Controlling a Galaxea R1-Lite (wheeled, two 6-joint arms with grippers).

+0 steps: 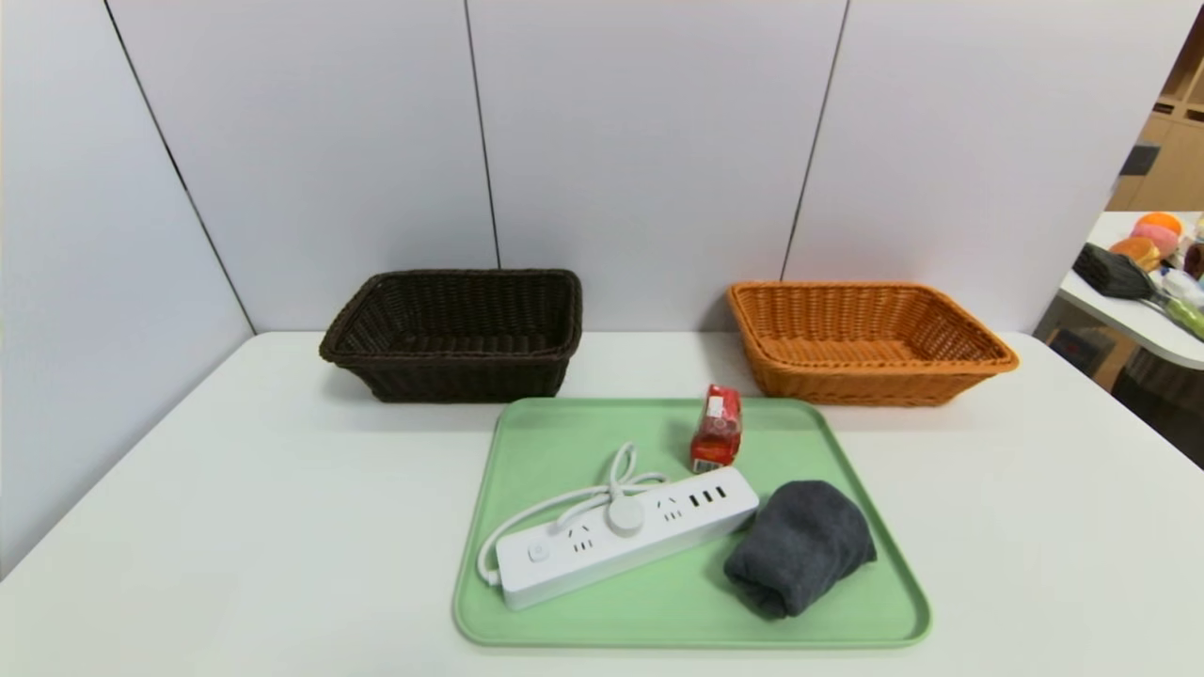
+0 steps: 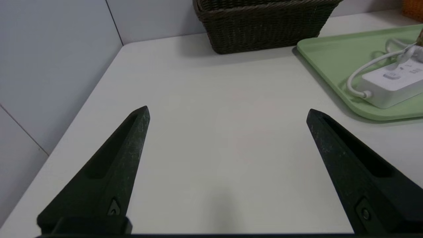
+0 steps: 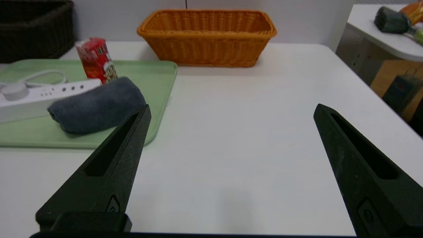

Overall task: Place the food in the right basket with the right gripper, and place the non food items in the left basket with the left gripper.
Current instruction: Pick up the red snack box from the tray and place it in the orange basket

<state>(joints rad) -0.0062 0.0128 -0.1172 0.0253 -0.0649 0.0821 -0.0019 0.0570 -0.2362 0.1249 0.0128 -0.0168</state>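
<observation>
1. The left gripper is hovering over the white table, on the left side of the tray; its fingers are standing wide open and are holding nothing.
2. The dark brown basket is standing at the back, on the left.
3. The white power strip is lying on the green tray, its cord looping behind it.
4. The red snack packet is resting on the tray, behind the strip's right end.
5. The dark grey cloth is lying rolled on the tray's right part.
6. The orange-tan basket is standing at the back, on the right.
7. The right gripper is hovering over the table, right of the tray, with fingers wide open and holding nothing.
</observation>
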